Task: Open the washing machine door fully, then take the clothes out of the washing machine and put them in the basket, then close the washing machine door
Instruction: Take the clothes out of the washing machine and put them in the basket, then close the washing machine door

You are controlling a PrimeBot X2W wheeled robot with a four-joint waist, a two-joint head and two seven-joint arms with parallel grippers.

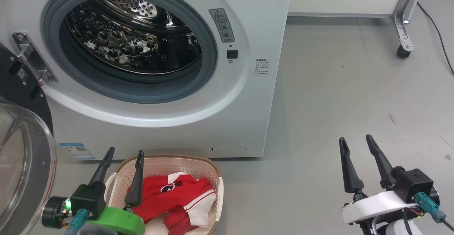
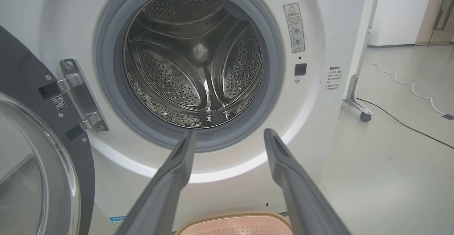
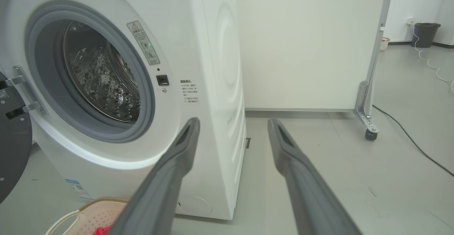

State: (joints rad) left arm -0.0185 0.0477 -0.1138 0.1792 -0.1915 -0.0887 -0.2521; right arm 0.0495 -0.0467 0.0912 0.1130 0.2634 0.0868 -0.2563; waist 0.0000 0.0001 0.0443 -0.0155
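Observation:
The white washing machine [image 1: 248, 96] stands with its round black door [image 1: 21, 171] swung wide to the left on its hinge. Its speckled metal drum [image 2: 198, 68] holds no garment that I can see. Red clothes [image 1: 173, 199] with white trim lie in the cream basket [image 1: 209, 169] on the floor in front of the machine. My left gripper [image 1: 125, 151] is open, hovering over the basket's left side, its fingers empty. Over bare floor to the right of the machine, my right gripper [image 1: 355, 138] is open and empty. The basket's rim [image 2: 230, 216] shows below the left fingers [image 2: 177, 160].
A white panel on a metal foot with a castor [image 1: 403, 50] stands behind right, with a dark cable [image 1: 438, 32] trailing on the grey floor. A dark bin [image 3: 425, 34] sits far off by the wall. The open door juts out at the left.

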